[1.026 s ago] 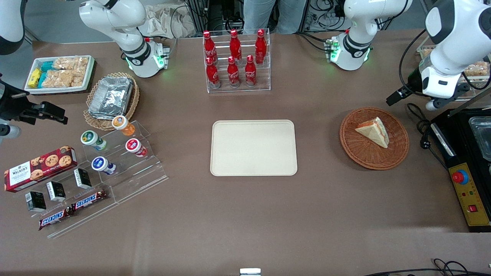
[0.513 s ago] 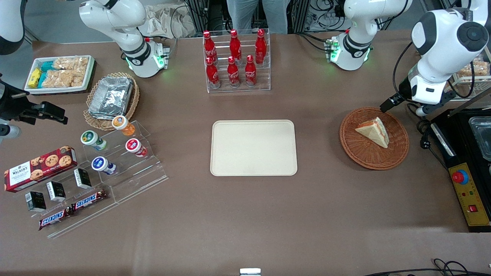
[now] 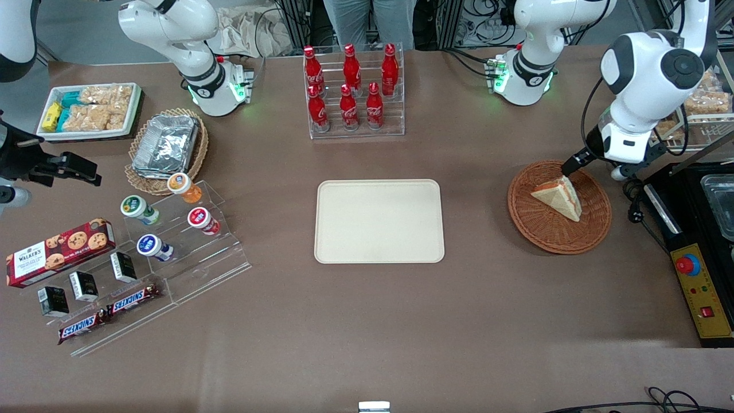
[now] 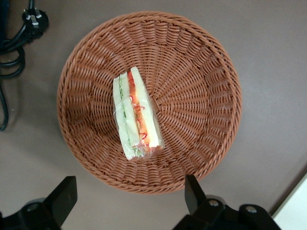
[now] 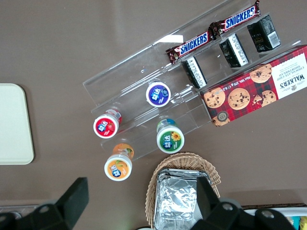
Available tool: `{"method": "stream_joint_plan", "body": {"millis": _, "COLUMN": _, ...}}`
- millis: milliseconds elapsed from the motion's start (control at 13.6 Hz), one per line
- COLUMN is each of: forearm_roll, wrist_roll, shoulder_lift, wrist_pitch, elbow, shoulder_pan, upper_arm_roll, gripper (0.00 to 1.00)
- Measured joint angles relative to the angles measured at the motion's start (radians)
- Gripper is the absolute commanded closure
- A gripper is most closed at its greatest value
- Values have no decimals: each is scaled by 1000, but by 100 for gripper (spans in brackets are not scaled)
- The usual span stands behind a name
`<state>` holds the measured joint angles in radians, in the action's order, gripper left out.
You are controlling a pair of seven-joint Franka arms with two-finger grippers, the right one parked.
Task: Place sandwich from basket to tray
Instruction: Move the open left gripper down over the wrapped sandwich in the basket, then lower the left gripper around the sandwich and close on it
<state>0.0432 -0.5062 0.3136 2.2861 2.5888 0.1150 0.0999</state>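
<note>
While the sandwich point(image 3: 557, 197) lies on its side in the middle of the basket point(image 3: 596, 225), the pincer point(image 4: 129, 203) hangs above the basket's rim with its fingers point(image 4: 64, 199) spread wide and nothing between them — the wedge sits just below and ahead of the gap, not yet inside it.

In the wrist view the sandwich's long axis, marked by the orange-red and green filling edge, runs roughly square to the line joining the two fingers. Judged from that, the fingers would close across the short thickness of the wedge rather than along its length, once the pincer drops and shifts toward the basket's centre.

In the front view the wedge's sharp tip points toward the tray point(image 3: 379, 221), and its filled edge faces the working arm's end of the bench point(image 3: 401, 321).

The tray lies well apart from the basket, toward the parked arm's end, about as near the front camera as the basket.
</note>
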Motion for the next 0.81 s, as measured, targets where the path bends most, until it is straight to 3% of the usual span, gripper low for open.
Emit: {"method": "stream_joint_plan", "body": {"millis": 806, "forearm_roll": 0, "wrist_roll": -47, "shoulder_lift": -143, "wrist_pitch": 158, "elbow": 22, "shoulder_pan": 0, "upper_arm_roll": 0, "gripper": 0}}
